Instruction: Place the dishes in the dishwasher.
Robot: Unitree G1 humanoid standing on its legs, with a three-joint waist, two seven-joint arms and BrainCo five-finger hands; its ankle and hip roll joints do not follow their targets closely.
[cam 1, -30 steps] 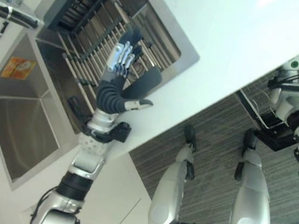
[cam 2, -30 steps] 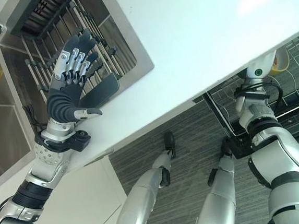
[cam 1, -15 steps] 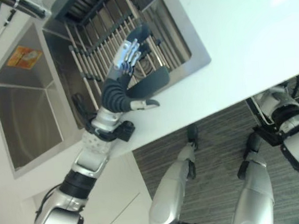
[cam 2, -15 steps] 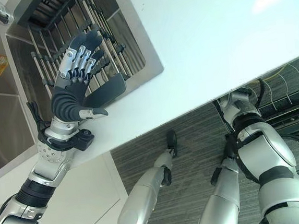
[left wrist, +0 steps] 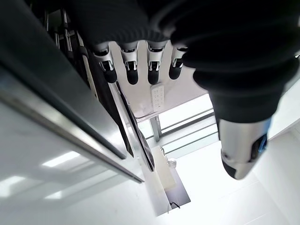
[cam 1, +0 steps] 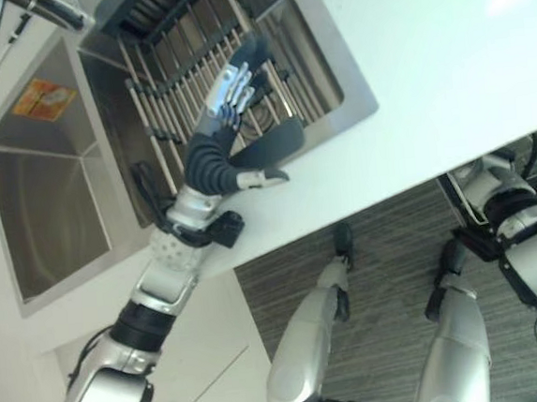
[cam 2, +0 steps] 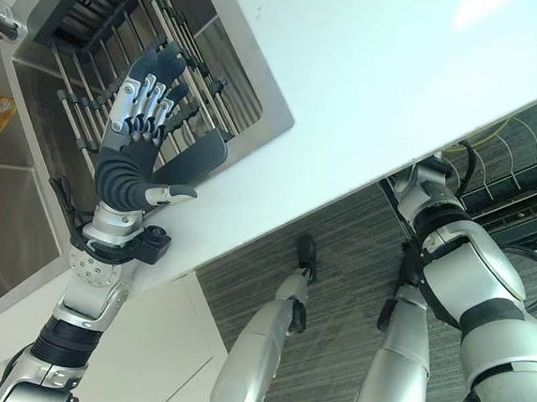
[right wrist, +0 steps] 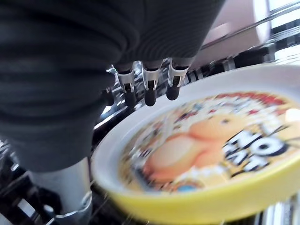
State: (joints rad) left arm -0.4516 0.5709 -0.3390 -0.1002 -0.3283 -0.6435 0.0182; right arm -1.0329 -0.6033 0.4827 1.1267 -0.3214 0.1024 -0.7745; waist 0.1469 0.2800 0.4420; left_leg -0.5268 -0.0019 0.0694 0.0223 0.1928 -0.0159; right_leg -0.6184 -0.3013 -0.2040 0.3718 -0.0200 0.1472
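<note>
We're up over the counter [cam 1: 407,67] with our left hand [cam 1: 226,96], fingers [cam 2: 142,94] straight and spread, thumb [cam 1: 264,176] sticking out to the side, nothing in the grasp. Under that hand sits the rack's dark end panel, its edge leaning on the rim of the sunken rack bay, half over the counter and half over the rack [cam 1: 192,76]. The rack is a grid of metal rods set down in a steel-walled well, and from here we can't make out any dish standing between the rods. Beside it, further to our left, there's the steel sink [cam 1: 44,211], with a yellow and orange sticker [cam 1: 43,96] on its wall and the tap [cam 1: 40,9] poking in at the far corner. From the left wrist, we see the fingers hanging straight beside dark rack bars and a steel rim. Down on our right, the arm reaches under the counter edge toward a wire basket [cam 2: 519,165] of the dishwasher, near the striped grey floor [cam 1: 371,295]. From the right wrist, our right hand [right wrist: 145,86] has fingers pointing straight past a yellow-rimmed plate [right wrist: 201,150] with a cartoon print, lying among dark wires; whether the fingers touch it, we can't tell, but they are not curled.
</note>
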